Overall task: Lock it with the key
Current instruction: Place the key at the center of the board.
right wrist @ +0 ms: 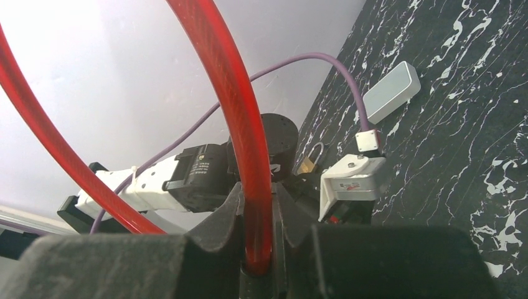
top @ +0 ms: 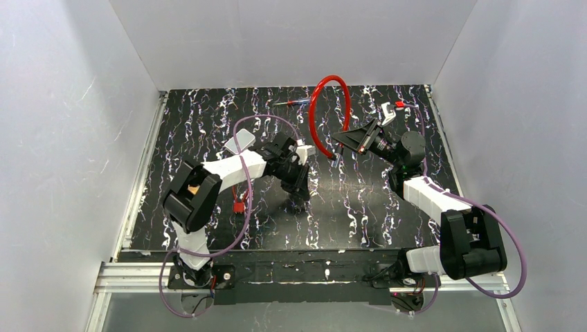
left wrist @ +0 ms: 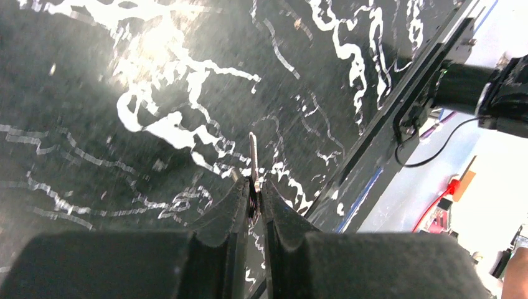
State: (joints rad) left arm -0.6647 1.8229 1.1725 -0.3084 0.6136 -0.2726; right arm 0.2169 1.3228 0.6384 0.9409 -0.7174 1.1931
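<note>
A thick red cable (top: pixel 313 104) of the lock arches up over the back middle of the table. My right gripper (top: pixel 346 140) is shut on one leg of it, and the cable (right wrist: pixel 230 93) fills the gap between the pads of the right gripper (right wrist: pixel 256 187). The cable's free end (top: pixel 334 158) hangs just below that grip. My left gripper (top: pixel 301 190) points down at the table, left of the cable. It is shut on a silver key (left wrist: pixel 253 156), whose blade sticks out past the tips of the left gripper (left wrist: pixel 254 184). A small brass piece with a silver loop (right wrist: pixel 309 162) shows beside the left gripper.
A red-and-blue pen-like object (top: pixel 292 103) lies at the back of the black marbled table (top: pixel 360 214). A small red part (top: pixel 240 205) rests near the left arm. A pale grey box (right wrist: pixel 391 92) lies on the table. White walls stand on three sides, and a metal rail (top: pixel 304 275) runs along the near edge.
</note>
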